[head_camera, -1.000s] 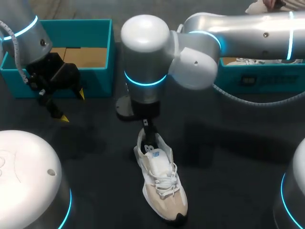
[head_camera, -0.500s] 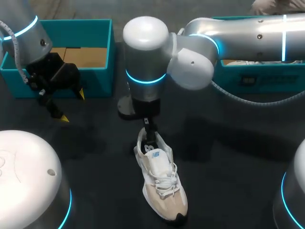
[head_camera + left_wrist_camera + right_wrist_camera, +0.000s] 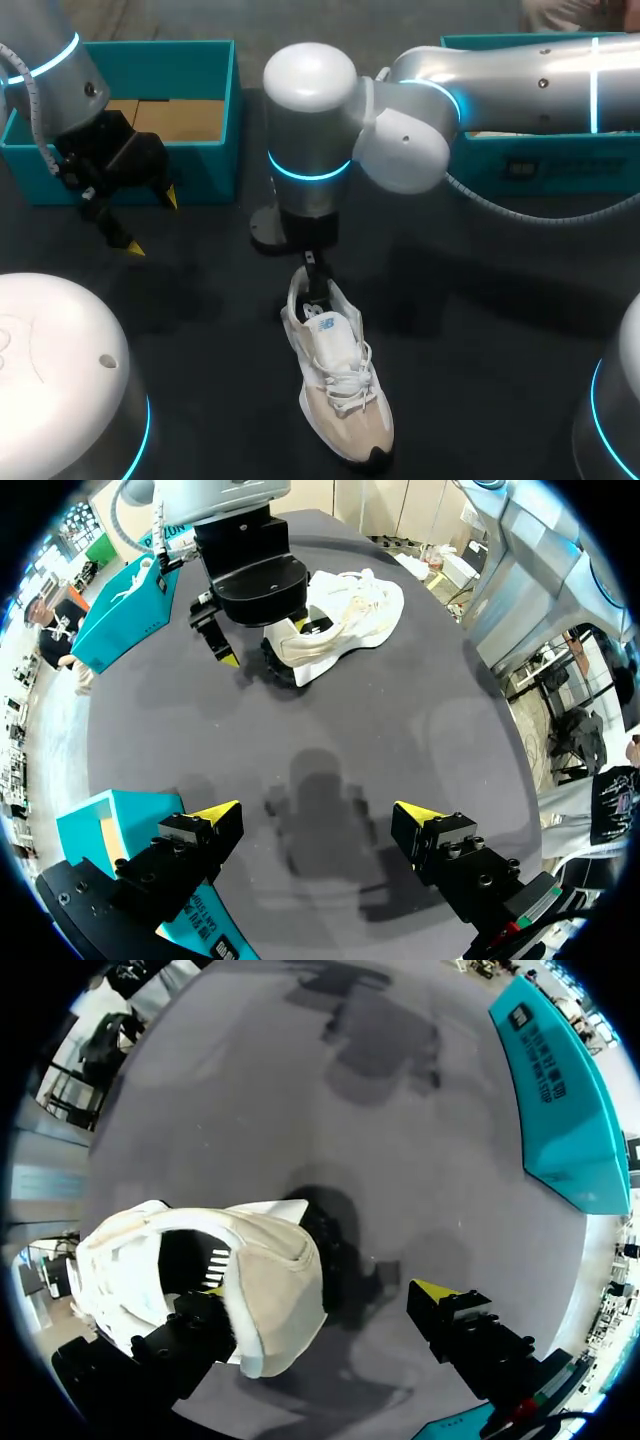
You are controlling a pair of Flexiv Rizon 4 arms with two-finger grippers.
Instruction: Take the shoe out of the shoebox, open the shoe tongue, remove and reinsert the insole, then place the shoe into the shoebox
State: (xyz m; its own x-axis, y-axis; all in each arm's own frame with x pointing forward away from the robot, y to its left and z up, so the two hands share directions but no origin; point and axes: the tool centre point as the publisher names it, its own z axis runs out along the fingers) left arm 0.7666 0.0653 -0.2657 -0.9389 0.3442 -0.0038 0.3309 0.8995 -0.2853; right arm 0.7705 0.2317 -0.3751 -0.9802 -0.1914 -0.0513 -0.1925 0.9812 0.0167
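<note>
The shoe lies on the table, outside the shoebox behind it. The right gripper is spread, one finger inside the shoe's heel. The left gripper gapes, holding nothing.

The heel collar of the shoe hides one fingertip of my right gripper, and the shoe's front runs out of sight past that finger. Its opening is dark, but the insole shows by its white marking. From above, my right arm covers most of that gripper and part of the shoebox beyond it.
</note>
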